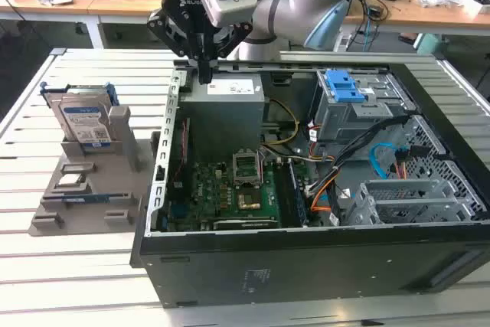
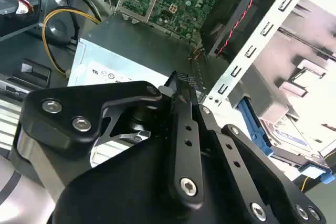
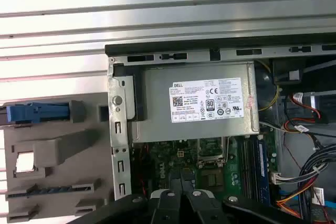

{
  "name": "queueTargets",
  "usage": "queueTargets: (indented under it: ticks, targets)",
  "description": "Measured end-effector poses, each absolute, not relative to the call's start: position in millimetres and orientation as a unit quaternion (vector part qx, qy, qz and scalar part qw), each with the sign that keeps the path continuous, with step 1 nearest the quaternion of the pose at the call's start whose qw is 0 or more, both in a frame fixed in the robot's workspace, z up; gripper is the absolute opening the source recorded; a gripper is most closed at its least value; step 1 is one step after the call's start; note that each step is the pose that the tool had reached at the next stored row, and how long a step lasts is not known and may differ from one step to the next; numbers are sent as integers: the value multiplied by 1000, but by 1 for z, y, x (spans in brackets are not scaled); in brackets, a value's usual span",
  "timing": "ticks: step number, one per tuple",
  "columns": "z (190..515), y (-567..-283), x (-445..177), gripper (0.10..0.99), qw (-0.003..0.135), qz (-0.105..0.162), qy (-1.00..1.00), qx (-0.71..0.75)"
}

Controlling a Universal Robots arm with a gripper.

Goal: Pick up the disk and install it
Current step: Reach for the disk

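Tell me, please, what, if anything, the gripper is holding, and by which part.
Nothing: the gripper hangs empty over the case, and the disk stands in its holder.

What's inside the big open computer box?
A grey power supply, a green circuit board, coloured cables and metal drive cages. The power supply covers whatever lies under it.
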State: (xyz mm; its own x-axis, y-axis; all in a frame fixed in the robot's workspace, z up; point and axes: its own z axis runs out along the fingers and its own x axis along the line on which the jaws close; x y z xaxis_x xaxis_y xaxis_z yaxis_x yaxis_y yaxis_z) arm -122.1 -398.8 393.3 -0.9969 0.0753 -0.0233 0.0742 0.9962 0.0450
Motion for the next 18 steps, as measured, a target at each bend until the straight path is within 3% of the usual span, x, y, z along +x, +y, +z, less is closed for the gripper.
queueTargets:
  ticks: [18]
  targets:
    - [393,-399,-182,106,12,22,999,37]
